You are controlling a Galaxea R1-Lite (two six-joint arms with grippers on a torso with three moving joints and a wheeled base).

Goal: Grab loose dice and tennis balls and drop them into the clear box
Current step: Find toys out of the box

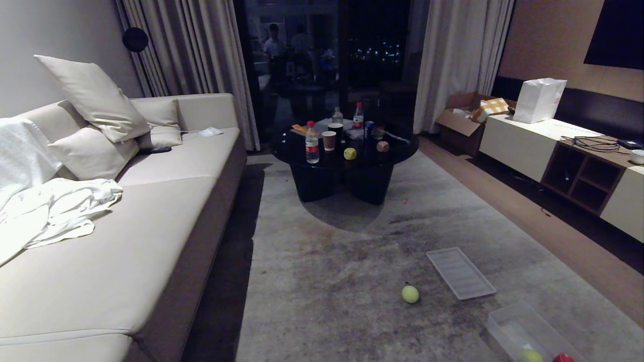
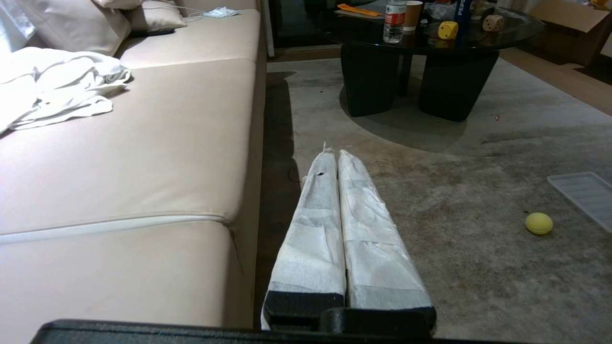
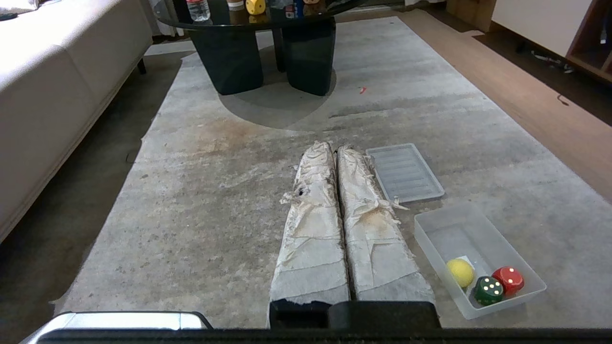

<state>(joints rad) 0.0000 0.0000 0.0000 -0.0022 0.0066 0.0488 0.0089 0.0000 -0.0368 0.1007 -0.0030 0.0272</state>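
Head view shows the loose ball (image 1: 410,293) on the rug (image 1: 342,261), left of the clear box (image 1: 508,327) and lid (image 1: 460,272), nearer the right pincer (image 3: 333,148), which like the left pincer (image 2: 333,154) is closed and empty.

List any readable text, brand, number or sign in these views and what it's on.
"PEPSI", partly visible, vertical: blue can on the black table.
Red label on the water bottle: too small to read.
Dice show pips only, no numerals: yellow die, green die, red die.
No other text.
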